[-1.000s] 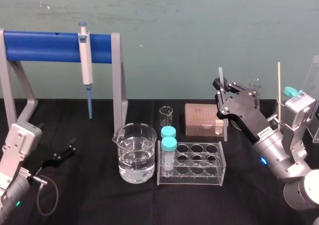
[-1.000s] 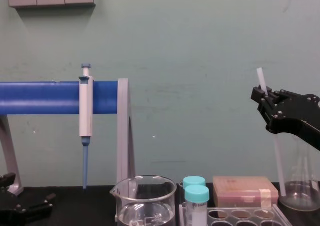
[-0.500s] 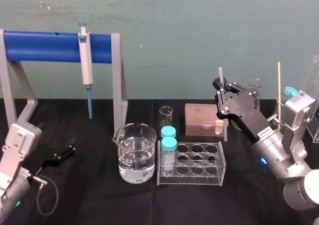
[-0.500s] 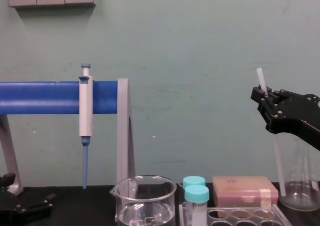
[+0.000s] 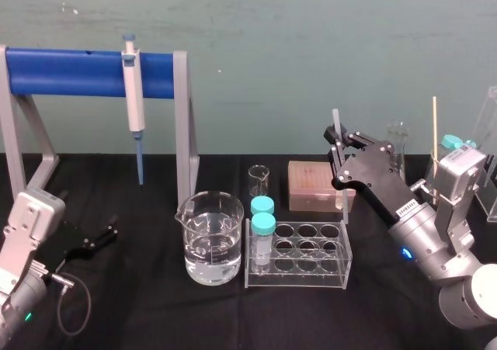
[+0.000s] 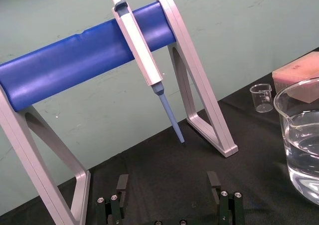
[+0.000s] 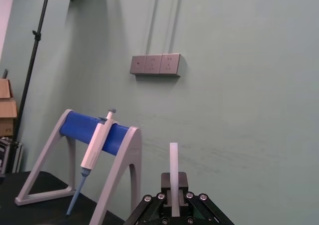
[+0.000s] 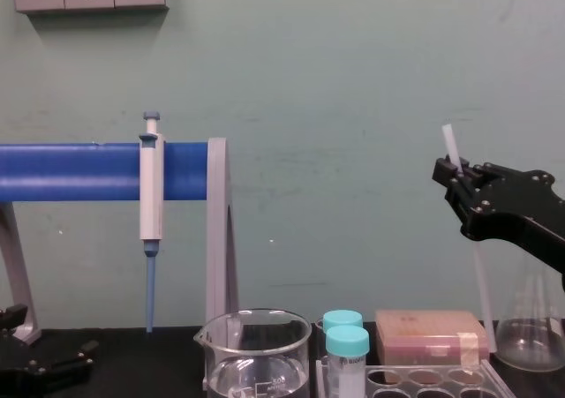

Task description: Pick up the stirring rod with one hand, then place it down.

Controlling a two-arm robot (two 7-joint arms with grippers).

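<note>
The stirring rod (image 5: 340, 175) is a thin translucent whitish stick, held nearly upright above the table at the right. Its lower end hangs in front of the pink box (image 5: 311, 183). My right gripper (image 5: 336, 145) is shut on the rod near its upper part; in the chest view the rod (image 8: 481, 283) runs down below the black right gripper (image 8: 452, 172). In the right wrist view the rod (image 7: 173, 160) sticks up from between the fingertips of the right gripper (image 7: 173, 187). My left gripper (image 5: 97, 237) rests open low at the left, and the left gripper (image 6: 168, 184) has nothing between its fingers.
A blue-barred stand (image 5: 78, 72) carries a white-and-blue pipette (image 5: 133, 102) at the left. At the centre stand a water beaker (image 5: 210, 237), a small beaker (image 5: 258, 181) and a clear tube rack (image 5: 311, 253) with two teal-capped tubes. A flask (image 8: 530, 327) stands at the far right.
My right gripper has shifted slightly to the left with the rod in it. The left arm has not moved.
</note>
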